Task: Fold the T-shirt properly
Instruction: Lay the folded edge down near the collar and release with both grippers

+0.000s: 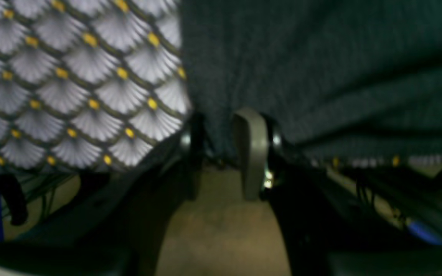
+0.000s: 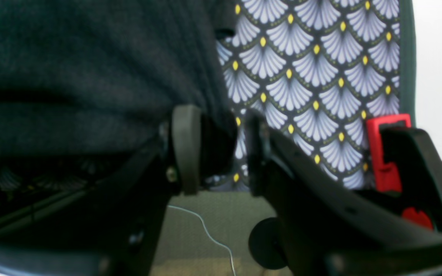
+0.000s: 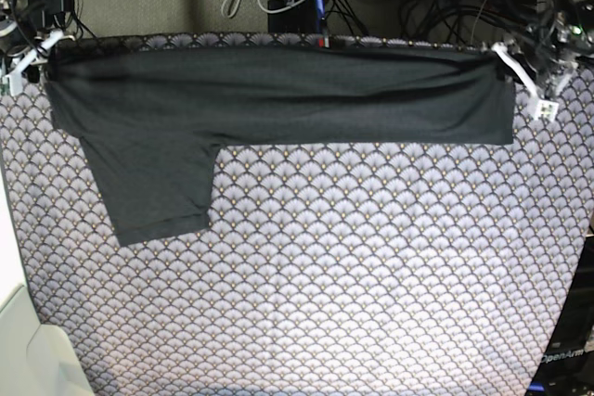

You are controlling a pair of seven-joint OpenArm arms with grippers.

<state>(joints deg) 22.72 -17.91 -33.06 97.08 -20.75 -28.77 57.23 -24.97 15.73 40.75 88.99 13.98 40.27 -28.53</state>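
The T-shirt [image 3: 278, 99] lay flattened into a long horizontal band along the far edge of the bench [image 3: 371, 275], which was covered by a scallop-patterned cloth [image 3: 353, 257]; one sleeve [image 3: 153, 187] projected toward the near side at the base view's left. The left gripper [image 1: 221, 142] stood at the band's end on that view's right, its fingers [image 1: 251, 149] slightly parted with the shirt's corner edge lying between them, not visibly pinched. The right gripper [image 2: 217, 149] stood at the opposite end, fingers [image 2: 185, 147] likewise parted, a fold of dark fabric sitting in the gap. A red clip [image 2: 386, 153] showed on the bench edge beside the right gripper.
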